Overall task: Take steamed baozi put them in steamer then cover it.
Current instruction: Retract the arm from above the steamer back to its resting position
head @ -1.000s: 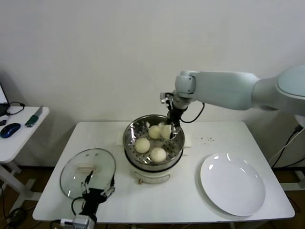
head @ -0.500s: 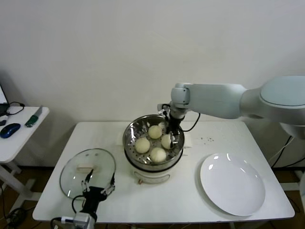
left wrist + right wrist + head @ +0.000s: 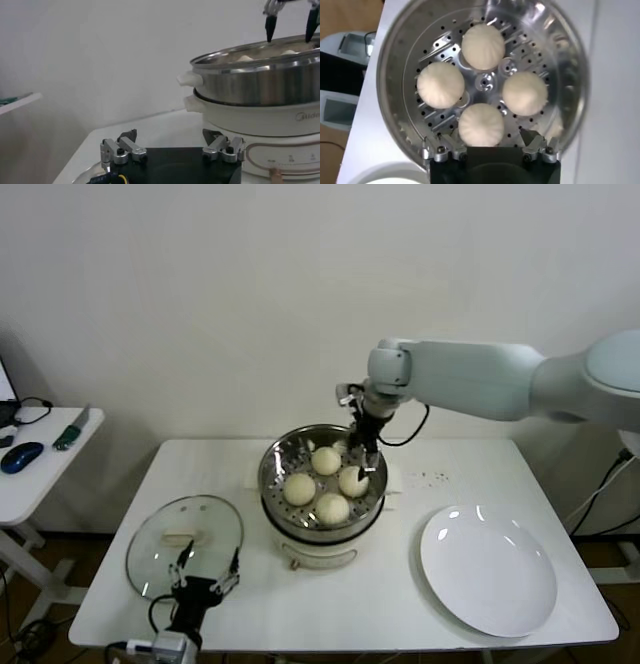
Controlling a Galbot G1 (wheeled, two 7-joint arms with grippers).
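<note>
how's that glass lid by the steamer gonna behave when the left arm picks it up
The glass lid looks rigid and probably breakable if dropped. Its smooth dome seems slippery, so the cream bar handle is likely the safest grip. Lying flat on the table, it shouldn't roll. The open left pincer sits at its near edge.

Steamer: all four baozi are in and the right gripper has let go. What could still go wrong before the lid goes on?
1. The right gripper, open, hangs just above the steamer; the baozi beneath could be nudged as it lifts away.
2. The cover lies flat on the table by the left gripper; its low bar handle may be hard to grip.
3. The right arm could block the cover's path.
</note>
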